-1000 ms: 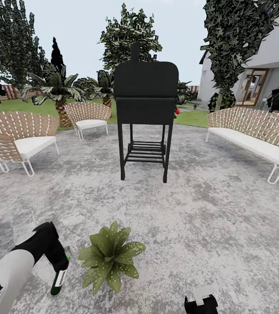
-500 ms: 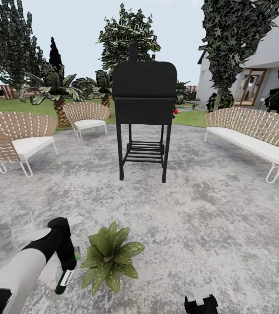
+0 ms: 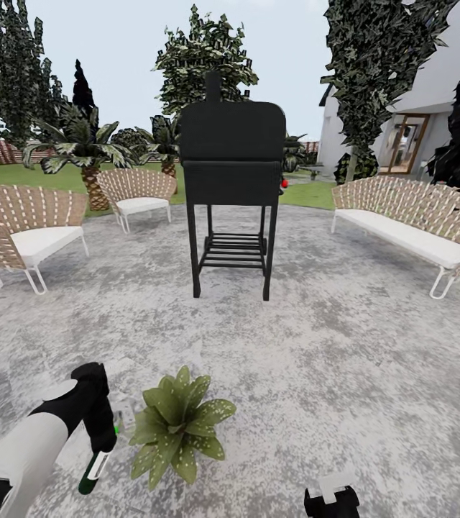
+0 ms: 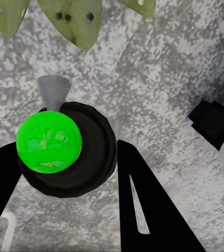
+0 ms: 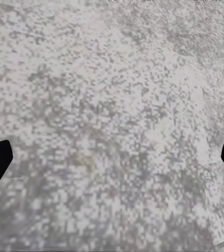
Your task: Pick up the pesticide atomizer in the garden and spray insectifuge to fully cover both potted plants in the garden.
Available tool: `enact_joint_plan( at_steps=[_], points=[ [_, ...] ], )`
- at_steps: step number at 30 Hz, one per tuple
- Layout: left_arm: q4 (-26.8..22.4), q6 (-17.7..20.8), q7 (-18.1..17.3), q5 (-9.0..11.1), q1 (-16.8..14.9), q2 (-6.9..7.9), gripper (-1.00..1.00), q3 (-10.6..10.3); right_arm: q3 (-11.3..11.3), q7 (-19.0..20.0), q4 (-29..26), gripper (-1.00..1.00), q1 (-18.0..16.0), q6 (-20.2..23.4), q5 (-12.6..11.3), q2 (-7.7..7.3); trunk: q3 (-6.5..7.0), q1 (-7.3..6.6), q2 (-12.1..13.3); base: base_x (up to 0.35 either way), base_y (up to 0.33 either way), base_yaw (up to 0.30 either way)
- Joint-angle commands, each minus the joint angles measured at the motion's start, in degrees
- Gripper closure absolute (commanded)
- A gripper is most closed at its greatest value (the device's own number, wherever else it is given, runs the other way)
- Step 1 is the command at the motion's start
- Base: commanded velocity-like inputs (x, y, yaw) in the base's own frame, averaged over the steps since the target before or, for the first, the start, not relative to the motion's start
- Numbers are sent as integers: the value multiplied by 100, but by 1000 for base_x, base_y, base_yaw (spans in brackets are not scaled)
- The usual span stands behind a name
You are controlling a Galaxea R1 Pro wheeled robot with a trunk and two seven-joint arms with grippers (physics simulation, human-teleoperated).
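At the left of the head view the left claw point(image 3: 102, 440) is closed on the pesticide atomizer point(image 3: 93, 466), whose dark slim body hangs tilted below the fingers, low over the grey paved patio point(image 3: 345, 360). In the left wrist view the two black fingers point(image 4: 143, 205) flank the bottle's round dark body, a green disc at its near end, and a pale grey nozzle point(image 4: 54, 90) points toward the speckled leaves. Just to the right of that claw sits the potted plant point(image 3: 178, 424), a low rosette of broad pointed leaves; its pale flecks could be leaf markings or insectifuge, and I cannot tell which. So the plant lies just beside the held bottle, on the nozzle's side, and the left arm is much the nearer one. Behind stands a black grill point(image 3: 233, 173), with wicker chairs at left and a wicker sofa point(image 3: 410, 216) at right. At the bottom edge the right claw point(image 3: 333, 496) hangs with fingers spread wide, holding nothing
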Motion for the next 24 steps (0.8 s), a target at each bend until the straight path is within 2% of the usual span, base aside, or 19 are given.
enact_joint_plan(
  at_steps=[1, 6, 9, 13, 15, 16, 18, 20, 22, 24],
  points=[
    [-6, 63, -27, 5, -1, -5, 100, -34, -47, -20, 7, -100, -5, -19, 59, 3, -5, -1, -2, 0, 257, -102],
    [-124, 80, -37, 6, -30, -52, 100, -14, -43, -20, 7, -100, -5, -19, 59, 3, -5, -1, -2, 0, 84, -207],
    [-448, 235, -87, 5, -112, -79, 100, -27, -44, -23, 7, -100, -5, -19, 66, 3, -5, -1, -2, 0, 4, -29],
    [-534, 297, -104, 4, -146, -128, 100, -48, -49, -28, 7, -100, -5, -19, 67, 3, -5, -1, -2, 0, 0, -3],
    [-539, 301, -171, -1, -221, -136, 100, -48, -50, -29, 7, -100, -5, -19, 67, 3, -5, -1, -2, 0, 0, 0],
    [-543, 300, -337, -3, -265, -145, 100, -49, -47, -29, 7, -100, -5, -19, 67, 3, -5, -1, -2, 0, 0, 0],
    [-561, 290, -507, -9, -291, -235, 100, -59, -44, -26, 8, -100, -5, -19, 67, 3, -5, -1, -2, 0, 0, 0],
    [-677, 287, -555, -11, -297, -327, 100, -66, -46, -23, 12, -100, -5, -19, 73, 1, -5, -1, -2, 0, 0, 0],
    [-857, 285, -591, -22, -299, -482, 100, -71, -42, -27, 15, -100, -5, -19, 76, -5, -5, -1, -2, 0, 0, 0],
    [-875, 285, -596, -54, -300, -541, 100, -73, -45, -26, 16, -100, -5, -19, 76, -5, -5, -1, -2, 0, 0, 0]
  ],
)
